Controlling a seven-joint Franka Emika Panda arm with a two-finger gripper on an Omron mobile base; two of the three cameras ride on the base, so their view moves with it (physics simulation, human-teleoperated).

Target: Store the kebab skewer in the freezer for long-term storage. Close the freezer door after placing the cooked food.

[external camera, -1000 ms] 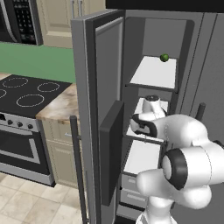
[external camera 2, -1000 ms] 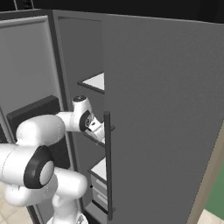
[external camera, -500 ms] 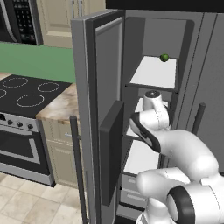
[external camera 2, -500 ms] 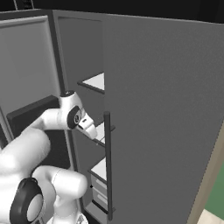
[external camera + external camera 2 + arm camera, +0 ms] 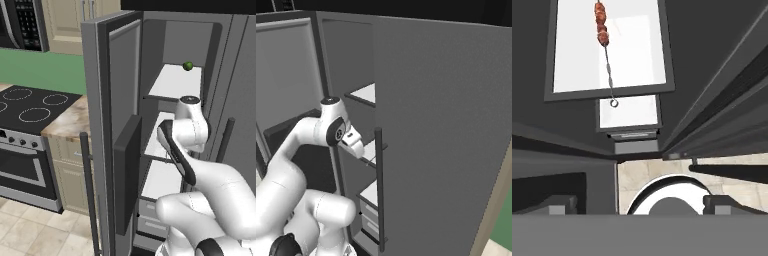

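A: What is seen nearest in the hand view?

B: The end effector is seen with its 2 fingertips spread wide apart, and nothing is held between them. Pale floor tiles are visible just beyond.

A: And where is the kebab skewer found?

B: The kebab skewer is laid on a white shelf inside the freezer. Its red-brown meat chunks are bunched at the far end in the hand view, and the thin stick is pointed back toward the shelf's front edge, where a small ring is seen at its tip. It is well apart from the end effector.

A: How is the arm placed?

B: In the left base view the white arm is raised in front of the open compartment, level with the middle shelves. In the right base view the same arm is seen beside the dark bar handle of the plain grey door.

A: Is the freezer door shut?

B: No. The freezer door is swung wide open, and a dark door bin is carried on its inner face.

A: Anything farther back?

B: A small green round fruit is seen on the upper shelf. Grey drawers are set below the shelves. To the left, a stove is seen beside a kitchen counter with a marbled top.
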